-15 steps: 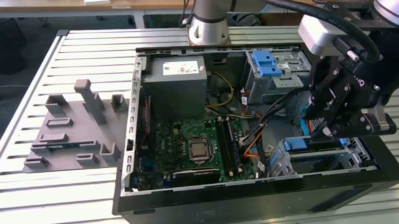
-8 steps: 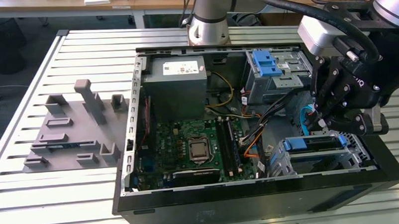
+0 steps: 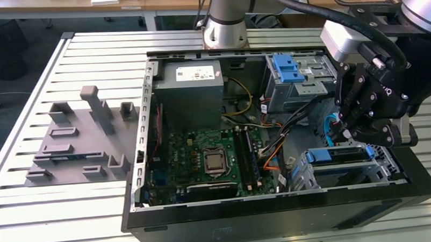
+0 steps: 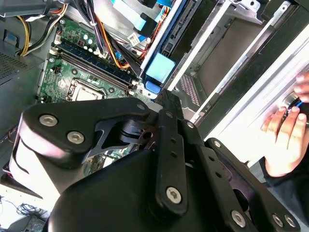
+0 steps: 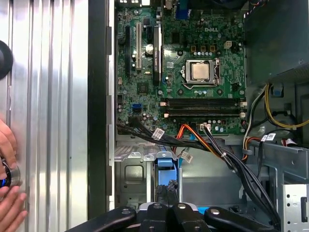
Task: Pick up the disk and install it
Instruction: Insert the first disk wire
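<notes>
Hanging gripper (image 3: 356,135), jaws together | just above disk (image 3: 336,155) | disk inside cage (image 3: 386,169)

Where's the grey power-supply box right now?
In the exterior view, the grey metal power-supply box sits inside the open black computer case, beyond the green motherboard, on the exterior view's left.

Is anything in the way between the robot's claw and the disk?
Nothing that I can see. The gripper hangs just above the disk, which sits in the drive cage. The cables run beside them, not between.
</notes>
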Controlling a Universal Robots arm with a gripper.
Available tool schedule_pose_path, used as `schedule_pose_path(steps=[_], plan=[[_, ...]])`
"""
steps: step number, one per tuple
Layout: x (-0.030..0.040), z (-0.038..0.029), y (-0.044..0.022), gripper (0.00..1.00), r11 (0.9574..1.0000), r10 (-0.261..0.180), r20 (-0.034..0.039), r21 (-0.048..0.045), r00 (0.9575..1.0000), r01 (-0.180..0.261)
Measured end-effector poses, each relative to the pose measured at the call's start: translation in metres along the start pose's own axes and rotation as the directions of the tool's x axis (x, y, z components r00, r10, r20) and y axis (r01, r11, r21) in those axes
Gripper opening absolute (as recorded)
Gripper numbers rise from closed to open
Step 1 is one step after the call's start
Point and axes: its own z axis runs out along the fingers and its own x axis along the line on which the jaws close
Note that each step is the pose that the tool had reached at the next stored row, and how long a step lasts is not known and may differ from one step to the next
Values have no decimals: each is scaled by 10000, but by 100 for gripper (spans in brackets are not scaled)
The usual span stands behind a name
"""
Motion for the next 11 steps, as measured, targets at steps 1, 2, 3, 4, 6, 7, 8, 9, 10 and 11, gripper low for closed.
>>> schedule_pose_path(steps=[1, 2, 3, 4, 6, 7, 8, 9, 10, 11], plan=[[0, 1, 0, 11, 10000, 0, 0, 0, 10000, 0], [0, 1, 0, 11, 10000, 0, 0, 0, 10000, 0], [0, 1, -4, 11, 10000, -1, 1, 0, 10000, 1], [0, 1, -10, 11, 10000, -1, 1, 0, 10000, 1], [-2, 0, -27, 11, 10000, -1, 0, 0, 10000, 1], [-3, 0, -35, 11, 10000, -1, 0, 0, 10000, 1], [-4, 0, -40, 11, 10000, -1, 1, 0, 10000, 1], [-5, 0, -42, 11, 10000, 1, 2, 0, 10000, -1], [-8, 1, -43, 11, 10000, 1, 2, 0, 10000, -1], [-11, 0, -46, 11, 10000, 0, 0, 0, 10000, 0]])
